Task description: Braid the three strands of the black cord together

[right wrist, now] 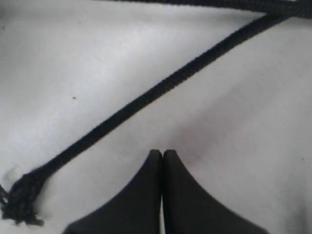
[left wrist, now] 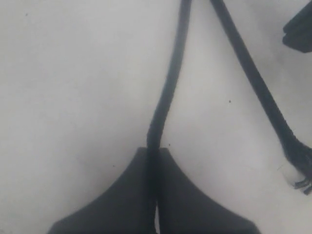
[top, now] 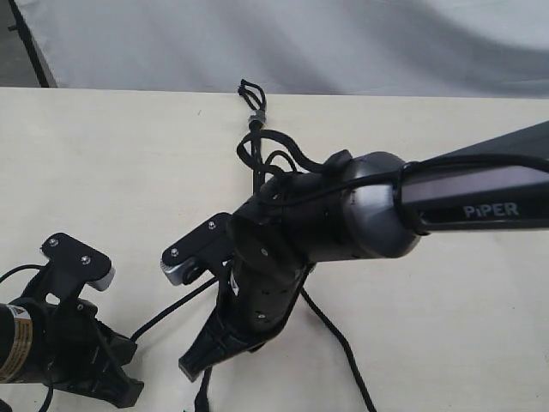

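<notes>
**Item 1, lower left of the exterior frame.** Left fingers [left wrist: 161, 161], pressed together and clamped on 1 strand. This held strand [top: 171, 313] leaves the tips and slants up and right across the surface [top: 103, 172] toward the middle of the frame, nearly straight.

**Item 2, upper middle.** Black cord [top: 254, 130]. Its joined end is marked by the grey band [top: 255, 118], with short loops [top: 249, 88] beyond it at the far edge of the surface. The long axis runs from that band down toward the bottom edge, and the 3 strands spread apart lower down. The upper run is largely hidden under the right arm, so the number of crossings laid cannot be told.

**Item 3, centre, low.** Right fingers [right wrist: 165, 161], tips together with nothing seen between them. A loose strand [right wrist: 146, 100] with a frayed end lies just beyond the tips, apart from them.

**Item 4, lower right.** Third strand [top: 341, 345], trailing from under the arm down and right to the bottom edge.

**Handling note (judgement).** The step appears to be taking up the next strand for a crossing.
- The right fingers should part and advance until the strand sits between them.
- They should then close on the woven body, not the frayed end.
- The left fingers should hold their strand taut.
- Pulls should be gentle, as no anchor at the band is visible.
</notes>
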You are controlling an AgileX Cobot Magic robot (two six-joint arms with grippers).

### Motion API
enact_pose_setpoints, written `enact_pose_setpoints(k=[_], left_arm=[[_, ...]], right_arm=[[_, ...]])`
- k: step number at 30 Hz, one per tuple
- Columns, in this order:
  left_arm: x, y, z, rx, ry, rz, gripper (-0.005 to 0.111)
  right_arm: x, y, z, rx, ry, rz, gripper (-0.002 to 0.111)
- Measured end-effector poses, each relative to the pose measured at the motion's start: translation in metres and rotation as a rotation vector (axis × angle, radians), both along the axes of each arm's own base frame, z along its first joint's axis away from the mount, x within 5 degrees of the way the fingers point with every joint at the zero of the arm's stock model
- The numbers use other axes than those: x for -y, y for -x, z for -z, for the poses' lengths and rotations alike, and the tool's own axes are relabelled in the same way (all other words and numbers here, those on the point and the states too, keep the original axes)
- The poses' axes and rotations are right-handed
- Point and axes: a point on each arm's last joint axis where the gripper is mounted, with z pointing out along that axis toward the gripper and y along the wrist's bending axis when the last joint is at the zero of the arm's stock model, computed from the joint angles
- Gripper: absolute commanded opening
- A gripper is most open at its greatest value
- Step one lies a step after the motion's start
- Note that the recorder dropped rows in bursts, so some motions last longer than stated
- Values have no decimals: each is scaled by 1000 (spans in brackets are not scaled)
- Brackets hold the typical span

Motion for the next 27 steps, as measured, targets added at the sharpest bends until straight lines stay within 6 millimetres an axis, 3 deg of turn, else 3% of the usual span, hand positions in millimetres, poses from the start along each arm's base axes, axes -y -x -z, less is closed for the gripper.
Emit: enact_pose_setpoints(k=[2,7,9,22,24,25,27], left_arm=[[0,0,0,0,0,0,0],[0,0,0,0,0,0,0],[0,0,0,0,0,0,0],[0,0,0,0,0,0,0],[0,0,0,0,0,0,0],[0,0,0,0,0,0,0],[0,0,0,0,0,0,0]], right_arm=[[-4,-1,-4,-5,-32,37,12],[-13,3,-5,7,-88,58,49],[-18,6,-5,19,-111,47,54],[-21,8,12,15,-50,10,48],[-18,6,12,16,-19,3,24],[-16,5,12,15,-12,8,3],[-9,-3,12,12,8,22,-1]])
